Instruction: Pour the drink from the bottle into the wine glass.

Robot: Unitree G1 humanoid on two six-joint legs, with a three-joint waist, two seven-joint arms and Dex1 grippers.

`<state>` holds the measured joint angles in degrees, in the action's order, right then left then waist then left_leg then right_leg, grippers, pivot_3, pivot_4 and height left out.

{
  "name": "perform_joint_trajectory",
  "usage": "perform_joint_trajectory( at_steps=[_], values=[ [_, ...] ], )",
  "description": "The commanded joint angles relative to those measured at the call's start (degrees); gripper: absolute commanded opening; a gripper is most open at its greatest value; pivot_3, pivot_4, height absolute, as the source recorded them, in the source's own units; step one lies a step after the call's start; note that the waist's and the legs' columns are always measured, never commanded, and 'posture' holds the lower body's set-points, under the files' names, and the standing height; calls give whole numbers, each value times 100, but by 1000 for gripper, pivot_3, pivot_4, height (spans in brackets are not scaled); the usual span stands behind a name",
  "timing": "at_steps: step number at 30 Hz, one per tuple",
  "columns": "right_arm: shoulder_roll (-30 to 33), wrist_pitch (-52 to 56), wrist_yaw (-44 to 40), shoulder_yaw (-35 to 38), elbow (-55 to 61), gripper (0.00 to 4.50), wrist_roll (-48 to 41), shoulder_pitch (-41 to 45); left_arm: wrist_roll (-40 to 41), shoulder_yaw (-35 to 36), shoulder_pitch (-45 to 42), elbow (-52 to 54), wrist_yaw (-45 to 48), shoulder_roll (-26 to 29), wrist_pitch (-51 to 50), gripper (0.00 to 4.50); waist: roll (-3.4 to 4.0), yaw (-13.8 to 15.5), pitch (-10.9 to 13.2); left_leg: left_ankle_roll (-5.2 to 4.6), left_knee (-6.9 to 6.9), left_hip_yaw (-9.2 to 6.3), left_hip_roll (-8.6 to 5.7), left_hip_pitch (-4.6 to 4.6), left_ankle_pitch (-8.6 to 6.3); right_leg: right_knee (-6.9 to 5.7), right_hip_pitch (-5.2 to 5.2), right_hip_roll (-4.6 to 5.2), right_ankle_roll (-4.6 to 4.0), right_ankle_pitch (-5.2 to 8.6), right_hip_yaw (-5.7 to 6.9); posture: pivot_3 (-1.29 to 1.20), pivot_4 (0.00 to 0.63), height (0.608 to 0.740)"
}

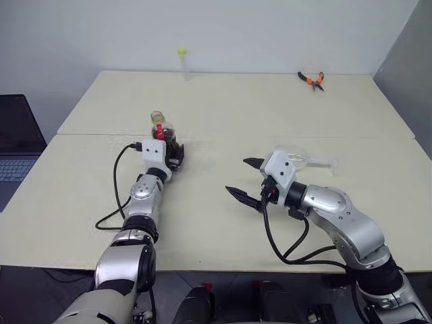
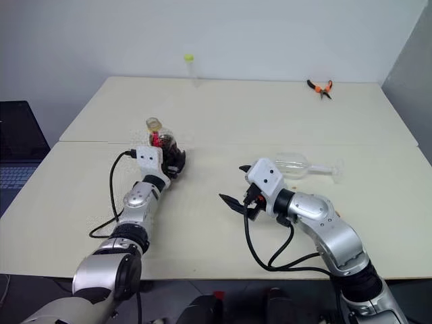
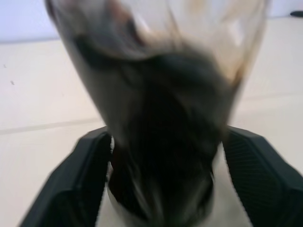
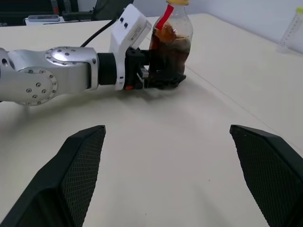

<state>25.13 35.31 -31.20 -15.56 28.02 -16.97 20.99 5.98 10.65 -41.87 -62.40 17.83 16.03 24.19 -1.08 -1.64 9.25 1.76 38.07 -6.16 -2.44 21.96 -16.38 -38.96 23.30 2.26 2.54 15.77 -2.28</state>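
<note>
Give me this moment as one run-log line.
left gripper: around bottle, upright on table | right gripper: open, empty | wine glass: lying on side | drink: in bottle

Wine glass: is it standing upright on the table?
No: the wine glass lies on its side on the table, bowl toward the right gripper, stem and foot pointing away from it.
</note>
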Motion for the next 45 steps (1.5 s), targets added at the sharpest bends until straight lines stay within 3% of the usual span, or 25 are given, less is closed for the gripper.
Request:
perform_joint_trajectory(
  at_steps=[1,5,12,17,22,28,32,39,45],
  values=[
    [67,-68,-33,170,325,4500,7,-44,102,29,218,548,97,-44,156,4474,0,0,0,0,0,0,0,0,0,0,0,0,0,0,0,0,150,740],
    [236,-37,-32,343,501,4500,-7,-252,221,-46,780,1565,210,-168,-59,4474,0,3,0,0,-1,-1,2,1,0,1,0,3,0,0,-1,0,150,740],
    [512,-23,134,884,790,4500,35,-833,479,-157,2302,4311,179,-224,-1288,4474,0,6,-1,-2,-2,-1,6,0,-2,0,-1,23,-1,0,-2,0,150,740],
    [857,-410,439,1206,607,4500,673,-1383,882,-298,3181,5640,534,-154,-2188,4474,1,16,-3,-7,-5,3,7,-5,-5,2,-5,23,-1,0,-5,0,150,740],
    [1066,-1056,854,1156,142,4500,1598,-1493,756,-551,3131,6017,678,-63,-2504,4474,1,26,-3,-18,-2,6,6,-9,-11,1,-13,-1,0,0,-2,0,150,740],
    [1648,-1436,1744,452,-784,4500,3993,-1111,1324,-1237,2513,6426,2095,314,-3499,4474,1,15,-3,2,-2,16,5,-9,0,1,-11,-2,0,0,-7,0,150,740],
    [1763,-1570,2048,151,-1438,4500,4925,-818,1445,-1574,2217,6503,2888,579,-3732,4474,3,-6,-4,3,-7,19,11,-11,1,1,-9,-8,-2,1,-9,0,150,740],
    [1547,-1866,2460,-196,-2479,4500,5871,-363,1562,-1909,1930,6503,3790,781,-3941,4474,4,-12,-3,3,-8,26,12,-11,1,2,-8,-9,-3,2,-14,0,150,740],
    [1249,-2097,2801,-494,-3611,4500,6387,101,1495,-1964,1829,6382,3900,627,-3886,4474,4,-13,-4,3,-6,27,11,-11,1,2,-9,-8,-3,1,-15,0,150,740]
  ],
)
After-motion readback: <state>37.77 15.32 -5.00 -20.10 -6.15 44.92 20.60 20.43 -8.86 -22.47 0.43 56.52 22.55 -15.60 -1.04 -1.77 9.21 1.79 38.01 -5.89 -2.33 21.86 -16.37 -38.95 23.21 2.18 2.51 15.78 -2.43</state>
